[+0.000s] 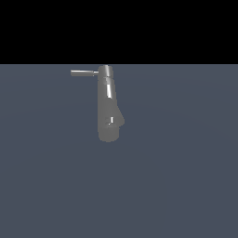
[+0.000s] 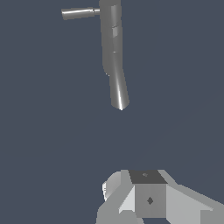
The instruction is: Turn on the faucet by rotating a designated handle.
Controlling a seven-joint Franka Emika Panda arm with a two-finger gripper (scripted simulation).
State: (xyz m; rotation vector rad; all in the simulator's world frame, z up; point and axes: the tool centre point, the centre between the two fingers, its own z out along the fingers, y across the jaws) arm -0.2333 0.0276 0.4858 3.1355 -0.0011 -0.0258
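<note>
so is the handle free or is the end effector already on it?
Free. The handle juts sideways off the faucet with nothing touching it; in the wrist view the end effector is clearly apart from it.

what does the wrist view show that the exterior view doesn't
Only the wrist view shows the end effector, seen from behind and well short of the faucet; whether it is open or shut cannot be told. Only the exterior view shows the black band above the grey floor and the faucet's bulbous end resting on that floor. Both show the faucet and the handle sticking sideways from its cap, untouched.
</note>
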